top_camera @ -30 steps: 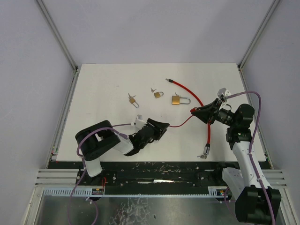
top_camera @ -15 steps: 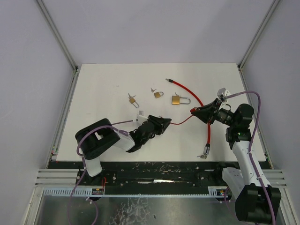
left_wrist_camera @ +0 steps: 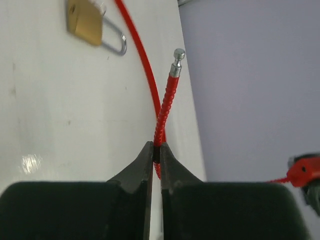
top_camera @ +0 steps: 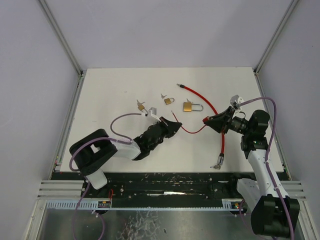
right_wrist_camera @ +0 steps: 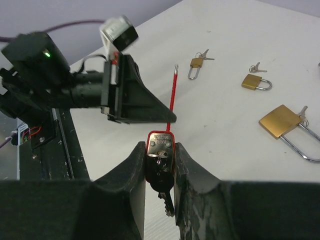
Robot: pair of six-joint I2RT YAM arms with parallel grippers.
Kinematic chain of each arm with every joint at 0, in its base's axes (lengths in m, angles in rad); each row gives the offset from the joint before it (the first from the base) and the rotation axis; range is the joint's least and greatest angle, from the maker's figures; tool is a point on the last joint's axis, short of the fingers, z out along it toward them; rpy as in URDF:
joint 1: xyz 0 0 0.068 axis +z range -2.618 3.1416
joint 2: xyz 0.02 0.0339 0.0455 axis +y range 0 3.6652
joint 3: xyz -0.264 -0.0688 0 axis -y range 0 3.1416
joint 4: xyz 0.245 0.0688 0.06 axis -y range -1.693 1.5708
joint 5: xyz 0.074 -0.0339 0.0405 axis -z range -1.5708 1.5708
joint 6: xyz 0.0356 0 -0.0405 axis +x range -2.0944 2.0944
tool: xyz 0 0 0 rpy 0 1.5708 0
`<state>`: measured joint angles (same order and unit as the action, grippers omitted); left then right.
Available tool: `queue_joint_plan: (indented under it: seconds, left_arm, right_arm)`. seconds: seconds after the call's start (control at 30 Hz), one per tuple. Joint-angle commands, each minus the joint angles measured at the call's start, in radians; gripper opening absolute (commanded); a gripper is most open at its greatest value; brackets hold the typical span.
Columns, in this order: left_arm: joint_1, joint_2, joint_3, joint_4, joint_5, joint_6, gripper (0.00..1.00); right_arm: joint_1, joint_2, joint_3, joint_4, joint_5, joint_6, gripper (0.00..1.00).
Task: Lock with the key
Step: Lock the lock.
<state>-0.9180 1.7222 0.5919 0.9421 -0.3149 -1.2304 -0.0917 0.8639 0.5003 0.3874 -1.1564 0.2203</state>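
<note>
My right gripper [right_wrist_camera: 159, 150] is shut on the red lock body [right_wrist_camera: 160, 143], held well above the table at the right [top_camera: 206, 119]. A black-headed key [right_wrist_camera: 163, 183] sits in the lock's keyhole and hangs between the fingers. A thin red cable [top_camera: 192, 131] runs from the lock to my left gripper [left_wrist_camera: 156, 149]. That gripper is shut on the cable a short way below its metal tip [left_wrist_camera: 178, 54]. The tip points up and free past the jaws. From the right wrist, the left gripper [right_wrist_camera: 137, 102] is just beyond the lock.
Three brass padlocks lie on the far half of the white table [top_camera: 110, 95]: a larger one [top_camera: 188, 106], a small one [top_camera: 169, 101] and another small one [top_camera: 141, 106]. A thicker red cable [top_camera: 222, 142] curves from the far centre down to the front right.
The left gripper has shut on the thin red cable, and the left arm has risen. The right gripper holds the lock almost unmoved.
</note>
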Motion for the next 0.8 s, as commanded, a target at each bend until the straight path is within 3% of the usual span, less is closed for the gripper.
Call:
queue_joint_plan:
  seconds: [0.0, 0.1, 0.2, 0.4, 0.77]
  left_arm:
    - [-0.026, -0.131, 0.087, -0.013, 0.077, 0.699, 0.0]
    - [-0.036, -0.154, 0.145, -0.106, 0.205, 0.966, 0.0]
    - [-0.037, -0.135, 0.172, -0.13, 0.322, 1.093, 0.0]
    - [-0.057, -0.063, 0.214, -0.158, 0.401, 1.138, 0.0]
    - [-0.119, 0.008, 0.204, -0.118, 0.4, 1.209, 0.0]
  right_arm:
    - [-0.001, 0.021, 0.048, -0.028, -0.038, -0.041, 0.0]
    - [0.0, 0.032, 0.05, -0.029, -0.04, -0.041, 0.0]
    - [0.0, 0.037, 0.05, -0.021, -0.031, -0.039, 0.0]
    - [-0.002, 0.04, 0.023, 0.058, -0.011, 0.006, 0.0]
    - [-0.003, 0.084, 0.013, 0.047, 0.001, -0.02, 0.0]
